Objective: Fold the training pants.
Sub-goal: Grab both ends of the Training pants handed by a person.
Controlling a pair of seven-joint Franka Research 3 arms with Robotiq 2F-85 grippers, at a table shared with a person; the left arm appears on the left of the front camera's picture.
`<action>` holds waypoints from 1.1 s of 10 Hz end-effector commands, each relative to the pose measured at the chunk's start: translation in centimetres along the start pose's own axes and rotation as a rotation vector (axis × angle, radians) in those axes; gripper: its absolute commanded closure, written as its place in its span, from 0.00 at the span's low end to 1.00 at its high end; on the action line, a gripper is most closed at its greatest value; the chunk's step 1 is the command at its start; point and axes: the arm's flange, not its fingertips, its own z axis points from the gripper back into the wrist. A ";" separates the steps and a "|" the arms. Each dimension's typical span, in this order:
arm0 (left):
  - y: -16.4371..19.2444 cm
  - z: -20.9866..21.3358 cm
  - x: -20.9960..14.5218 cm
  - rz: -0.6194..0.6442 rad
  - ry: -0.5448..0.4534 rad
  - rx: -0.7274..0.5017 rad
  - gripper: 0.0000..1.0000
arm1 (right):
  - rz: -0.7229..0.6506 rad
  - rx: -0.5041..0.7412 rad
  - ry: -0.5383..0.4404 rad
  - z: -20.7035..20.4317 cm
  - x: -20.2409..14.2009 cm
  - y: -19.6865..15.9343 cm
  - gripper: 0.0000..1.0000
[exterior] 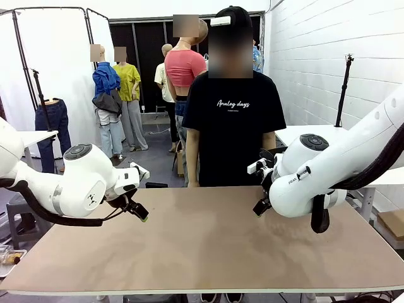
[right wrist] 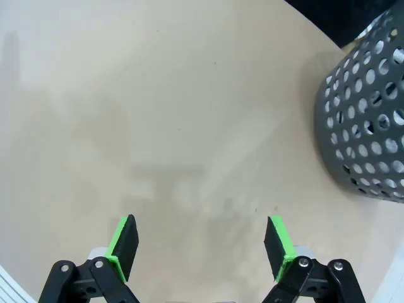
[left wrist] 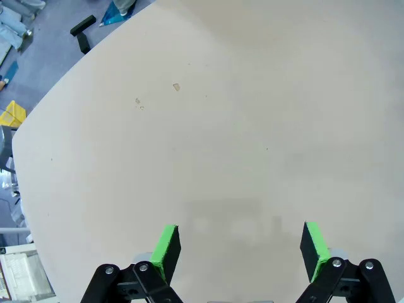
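The training pants are out of view. My left gripper (exterior: 141, 213) hovers just above the left part of the brown table (exterior: 208, 246); in the left wrist view it (left wrist: 240, 247) is open over bare tabletop with nothing between its green pads (left wrist: 166, 249). My right gripper (exterior: 261, 207) hangs low over the right part of the table. In the right wrist view that gripper (right wrist: 202, 245) is open too, nothing between its fingers, bare table beneath.
A person in a black T-shirt (exterior: 232, 126) stands at the table's far edge, hands not showing. A dark grey perforated basket (right wrist: 369, 120) stands on the table close to the right gripper. Beyond the table's rounded edge (left wrist: 38, 120), small objects lie on the floor.
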 end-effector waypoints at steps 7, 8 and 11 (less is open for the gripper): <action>0.1 1.2 0.3 -0.008 0.016 0.009 0.00 | -0.012 0.003 0.002 1.1 0.5 -0.2 0.00; -0.1 3.0 0.8 -0.011 0.025 -0.004 0.00 | -0.017 -0.002 0.007 2.7 1.0 -0.2 0.00; -1.2 7.9 2.9 -0.012 0.044 -0.004 0.00 | -0.032 -0.050 0.008 7.6 2.9 -0.6 0.00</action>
